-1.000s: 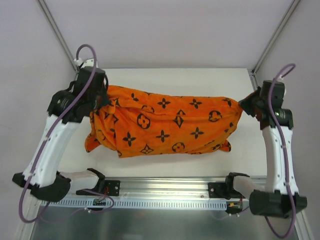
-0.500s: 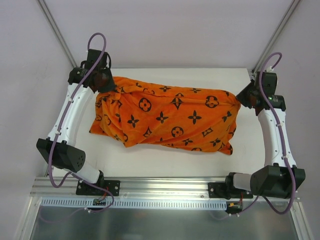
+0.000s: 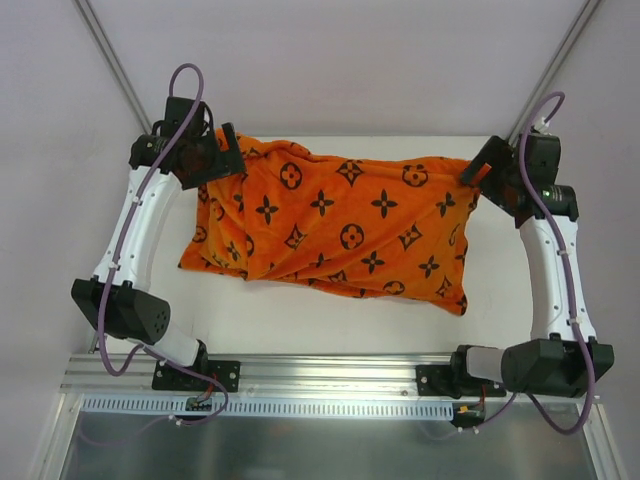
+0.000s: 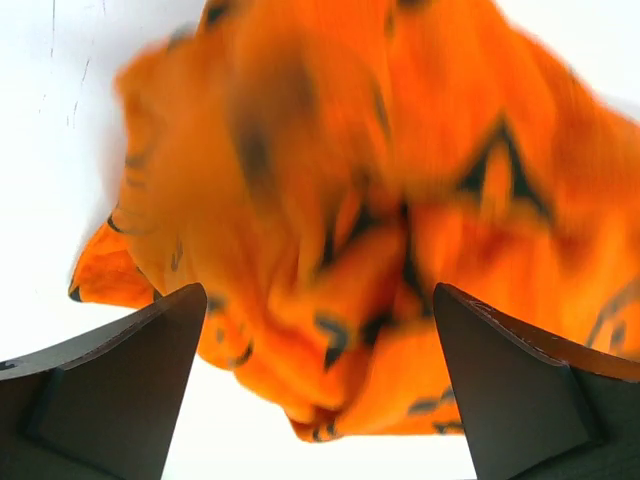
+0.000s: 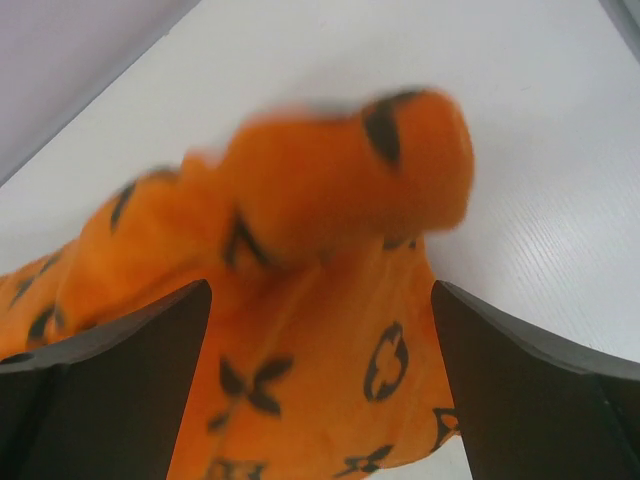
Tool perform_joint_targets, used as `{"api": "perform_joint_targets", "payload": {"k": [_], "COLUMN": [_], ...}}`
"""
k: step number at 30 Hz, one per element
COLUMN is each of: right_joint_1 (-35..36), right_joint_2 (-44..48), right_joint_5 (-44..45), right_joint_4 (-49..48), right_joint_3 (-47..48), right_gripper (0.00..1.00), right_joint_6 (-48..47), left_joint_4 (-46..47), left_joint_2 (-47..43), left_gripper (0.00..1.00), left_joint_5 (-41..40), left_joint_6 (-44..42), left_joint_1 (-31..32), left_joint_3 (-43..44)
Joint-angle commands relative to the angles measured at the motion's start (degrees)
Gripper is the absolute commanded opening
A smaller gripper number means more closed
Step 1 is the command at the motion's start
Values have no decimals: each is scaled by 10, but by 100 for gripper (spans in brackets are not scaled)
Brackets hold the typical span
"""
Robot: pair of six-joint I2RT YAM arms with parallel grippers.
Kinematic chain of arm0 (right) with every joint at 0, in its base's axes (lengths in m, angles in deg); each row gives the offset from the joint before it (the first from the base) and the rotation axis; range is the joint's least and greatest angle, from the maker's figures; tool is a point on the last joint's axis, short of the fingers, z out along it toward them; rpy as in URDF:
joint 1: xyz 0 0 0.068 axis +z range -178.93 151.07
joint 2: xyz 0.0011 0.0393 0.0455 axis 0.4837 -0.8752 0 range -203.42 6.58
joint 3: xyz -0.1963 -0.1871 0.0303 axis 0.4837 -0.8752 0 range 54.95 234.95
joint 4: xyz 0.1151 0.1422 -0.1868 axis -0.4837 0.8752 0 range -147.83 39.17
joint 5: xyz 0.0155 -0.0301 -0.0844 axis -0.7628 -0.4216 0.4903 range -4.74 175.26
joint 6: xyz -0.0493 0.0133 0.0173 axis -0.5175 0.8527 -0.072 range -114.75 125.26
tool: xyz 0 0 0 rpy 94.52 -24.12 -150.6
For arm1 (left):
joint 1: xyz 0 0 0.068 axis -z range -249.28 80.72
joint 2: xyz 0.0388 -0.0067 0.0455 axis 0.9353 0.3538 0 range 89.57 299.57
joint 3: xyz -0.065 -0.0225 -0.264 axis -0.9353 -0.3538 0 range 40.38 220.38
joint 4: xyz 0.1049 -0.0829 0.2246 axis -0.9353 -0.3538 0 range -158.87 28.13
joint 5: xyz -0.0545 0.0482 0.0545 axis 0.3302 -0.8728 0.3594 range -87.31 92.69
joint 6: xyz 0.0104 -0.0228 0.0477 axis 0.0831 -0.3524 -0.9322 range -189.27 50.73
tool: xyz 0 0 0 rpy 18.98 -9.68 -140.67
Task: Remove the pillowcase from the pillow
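The orange pillowcase (image 3: 330, 225) with black motifs lies spread and bulging across the white table (image 3: 300, 315). The pillow is hidden inside it; no white shows. My left gripper (image 3: 222, 158) hovers over the pillowcase's far left corner, jaws wide open. In the left wrist view the blurred fabric (image 4: 350, 200) hangs loose beyond the open left gripper (image 4: 318, 295), touching neither finger. My right gripper (image 3: 480, 165) stands open at the far right corner. In the right wrist view that rounded corner (image 5: 350, 180) lies past the open right gripper (image 5: 320, 290), free of the fingers.
An aluminium rail (image 3: 320, 385) with both arm bases runs along the table's near edge. Slanted metal frame posts (image 3: 110, 65) rise at the back corners against grey walls. A bare strip of table lies between the pillowcase and the rail.
Both grippers were shut on the pillowcase's end corners, holding it stretched; they have opened and let go. The fabric has dropped and spread flatter, farther back on the table.
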Motion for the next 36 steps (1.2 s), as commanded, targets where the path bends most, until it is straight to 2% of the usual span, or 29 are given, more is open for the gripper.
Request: {"api": "perform_joint_targets", "payload": {"k": [1, 4, 8, 11, 14, 17, 24, 29, 34, 36], "right_joint_1": [22, 56, 88, 116, 150, 174, 182, 184, 188, 189], "right_joint_2": [60, 84, 111, 120, 117, 115, 140, 138, 148, 154], "right_joint_5": [34, 69, 80, 81, 79, 88, 91, 81, 76, 75], "right_joint_4": [13, 20, 17, 17, 17, 29, 35, 40, 44, 46], "right_joint_3": [1, -29, -77, -99, -109, -113, -130, -138, -148, -153], "right_gripper": [97, 98, 98, 98, 98, 98, 98, 98, 98, 98], "right_joint_6": [-33, -44, -42, -33, -32, -31, -25, -21, -15, -12], "left_joint_4": [-1, 0, 23, 64, 103, 115, 120, 135, 148, 158], "left_joint_2": [-46, -74, -110, -123, -117, -108, -97, -74, -10, 22], "left_gripper": [99, 99, 97, 97, 96, 96, 90, 96, 94, 91], "left_joint_5": [18, 52, 57, 83, 115, 128, 119, 67, 16, 25], "left_joint_6": [-23, -24, -15, 4, 15, 15, 11, 24, 25, 24], "left_joint_1": [-4, 0, 61, 81, 83, 86, 95, 98, 98, 98], "left_joint_3": [14, -32, -145, -205, -228, -218, -199, -177, -135, -111]}}
